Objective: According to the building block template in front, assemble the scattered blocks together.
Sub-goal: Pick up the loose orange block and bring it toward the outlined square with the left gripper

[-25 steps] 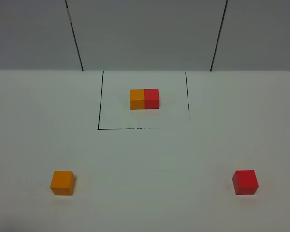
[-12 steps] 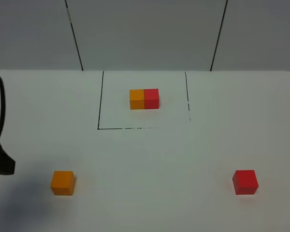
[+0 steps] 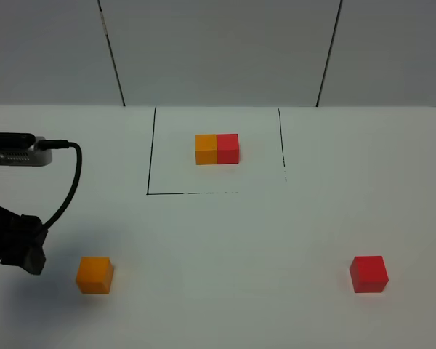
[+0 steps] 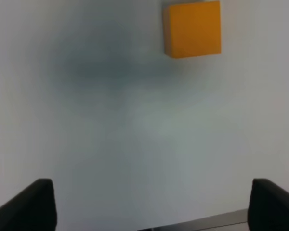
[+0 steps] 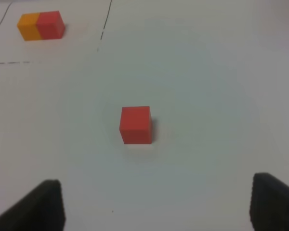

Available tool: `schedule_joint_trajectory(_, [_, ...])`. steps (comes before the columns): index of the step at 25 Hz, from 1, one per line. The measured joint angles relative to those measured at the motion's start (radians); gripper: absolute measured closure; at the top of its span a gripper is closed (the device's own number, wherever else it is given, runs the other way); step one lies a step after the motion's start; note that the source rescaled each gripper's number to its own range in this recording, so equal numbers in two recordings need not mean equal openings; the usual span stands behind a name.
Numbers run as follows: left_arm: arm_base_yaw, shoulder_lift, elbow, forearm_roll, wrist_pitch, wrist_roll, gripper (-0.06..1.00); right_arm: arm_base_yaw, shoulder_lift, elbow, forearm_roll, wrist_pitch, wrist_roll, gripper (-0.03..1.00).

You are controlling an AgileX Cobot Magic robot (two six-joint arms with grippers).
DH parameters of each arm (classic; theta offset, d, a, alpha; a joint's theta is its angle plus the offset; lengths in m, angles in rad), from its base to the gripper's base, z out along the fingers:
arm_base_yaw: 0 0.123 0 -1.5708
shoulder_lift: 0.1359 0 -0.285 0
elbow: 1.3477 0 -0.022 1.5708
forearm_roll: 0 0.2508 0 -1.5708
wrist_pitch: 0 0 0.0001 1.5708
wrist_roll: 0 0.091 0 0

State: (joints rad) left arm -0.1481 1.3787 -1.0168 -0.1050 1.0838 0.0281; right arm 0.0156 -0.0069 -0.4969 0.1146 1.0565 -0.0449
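Observation:
The template, an orange and red cube pair (image 3: 217,149), sits flush inside the black-lined square at the back; it also shows in the right wrist view (image 5: 40,25). The loose orange cube (image 3: 94,275) lies at the front left. My left gripper (image 4: 154,207) is open and empty, with the orange cube (image 4: 192,29) ahead of it and off to one side. In the high view the left arm (image 3: 18,243) hovers just left of that cube. The loose red cube (image 3: 368,273) lies at the front right. My right gripper (image 5: 159,204) is open and empty, with the red cube (image 5: 136,124) ahead of it.
A black-lined square outline (image 3: 150,174) marks the template area on the white table (image 3: 225,247). A grey panelled wall (image 3: 218,51) stands behind the table. A camera unit with a black cable (image 3: 22,149) sits above the left arm.
The left arm has come into the high view from the left edge and moved toward the orange cube. The cubes have not moved.

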Motion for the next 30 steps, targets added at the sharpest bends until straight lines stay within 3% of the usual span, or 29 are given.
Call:
schedule_joint_trajectory(10, [-0.002,0.127,0.000,-0.038,-0.052,-0.070,0.25,0.000,0.000,0.000,0.000,0.000,0.000,0.39])
schedule_joint_trajectory(18, [-0.002,0.202,0.000,-0.044,-0.168,-0.028,0.25,0.000,0.000,0.000,0.000,0.000,0.000,0.39])
schedule_joint_trajectory(23, [-0.013,0.220,0.000,-0.089,-0.182,-0.028,0.18,0.000,0.000,0.000,0.000,0.000,0.000,0.39])
schedule_joint_trajectory(26, [-0.061,0.257,-0.001,-0.068,-0.181,-0.053,0.16,0.000,0.000,0.000,0.000,0.000,0.000,0.39])
schedule_joint_trajectory(30, [-0.128,0.312,-0.001,0.019,-0.207,-0.152,0.16,0.000,0.000,0.000,0.000,0.000,0.000,0.39])
